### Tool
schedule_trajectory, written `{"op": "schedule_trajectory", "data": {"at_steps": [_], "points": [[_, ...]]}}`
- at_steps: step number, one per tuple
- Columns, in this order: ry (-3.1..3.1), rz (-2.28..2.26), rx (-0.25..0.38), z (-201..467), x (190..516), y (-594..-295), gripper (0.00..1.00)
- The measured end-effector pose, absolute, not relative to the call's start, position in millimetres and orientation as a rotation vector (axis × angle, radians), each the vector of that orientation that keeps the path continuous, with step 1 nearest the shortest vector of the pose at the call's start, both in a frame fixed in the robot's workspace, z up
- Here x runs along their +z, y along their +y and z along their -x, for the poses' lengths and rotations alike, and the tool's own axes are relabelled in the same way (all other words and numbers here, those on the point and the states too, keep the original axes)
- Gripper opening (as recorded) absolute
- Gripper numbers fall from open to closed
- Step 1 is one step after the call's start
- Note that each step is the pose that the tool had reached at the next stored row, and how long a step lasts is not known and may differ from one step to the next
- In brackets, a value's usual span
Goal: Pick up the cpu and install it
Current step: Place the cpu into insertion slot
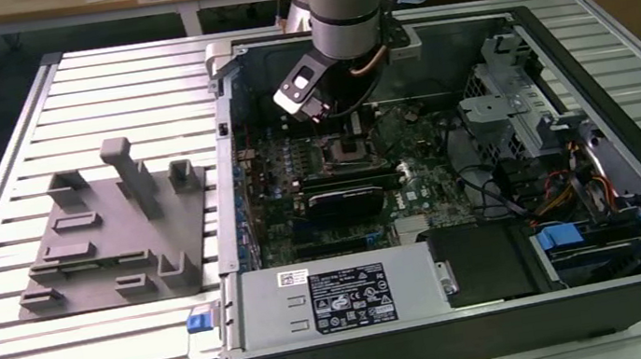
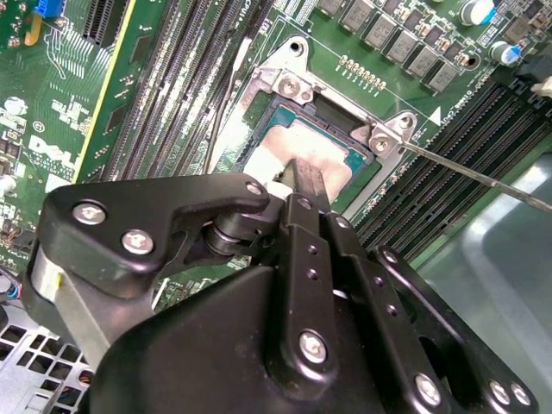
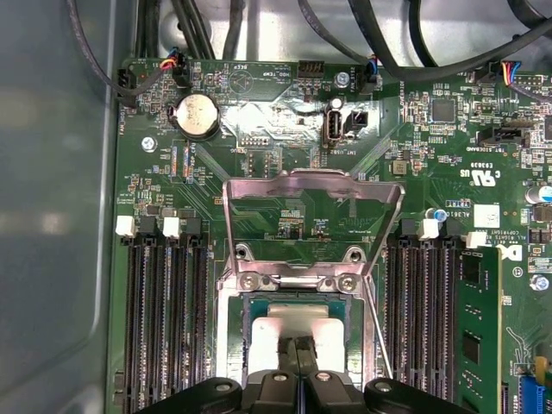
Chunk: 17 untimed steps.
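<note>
The cpu [image 3: 269, 317] lies flat inside the open socket on the green motherboard, its pale silvery top also showing in the second wrist view [image 2: 297, 140]. My gripper [image 3: 297, 345] stands right over its middle, the two black fingers pressed together with nothing between them. In the second wrist view the fingertips [image 2: 308, 175] reach down to the chip's top; whether they touch it I cannot tell. In the exterior view the gripper [image 1: 345, 127] hangs low inside the open computer case, just above the socket [image 1: 352, 147].
The socket's metal load plate [image 3: 312, 200] is swung up and open, and its thin lever [image 2: 483, 177] sticks out sideways. Memory slots [image 3: 159, 319] flank the socket. A grey plastic fixture [image 1: 115, 237] sits on the slatted table at the exterior view's left. Drive bays and cables [image 1: 546, 176] fill the case's right.
</note>
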<state>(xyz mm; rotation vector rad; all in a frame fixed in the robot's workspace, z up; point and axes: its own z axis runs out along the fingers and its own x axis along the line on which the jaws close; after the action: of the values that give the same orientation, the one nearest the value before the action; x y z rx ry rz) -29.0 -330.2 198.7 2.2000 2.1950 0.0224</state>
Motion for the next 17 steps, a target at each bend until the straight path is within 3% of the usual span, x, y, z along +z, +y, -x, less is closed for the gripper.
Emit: {"op": "schedule_trajectory", "data": {"at_steps": [17], "points": [[2.193, -2.198, 0.025, 29.1, 236.6, -330.3, 0.11]]}}
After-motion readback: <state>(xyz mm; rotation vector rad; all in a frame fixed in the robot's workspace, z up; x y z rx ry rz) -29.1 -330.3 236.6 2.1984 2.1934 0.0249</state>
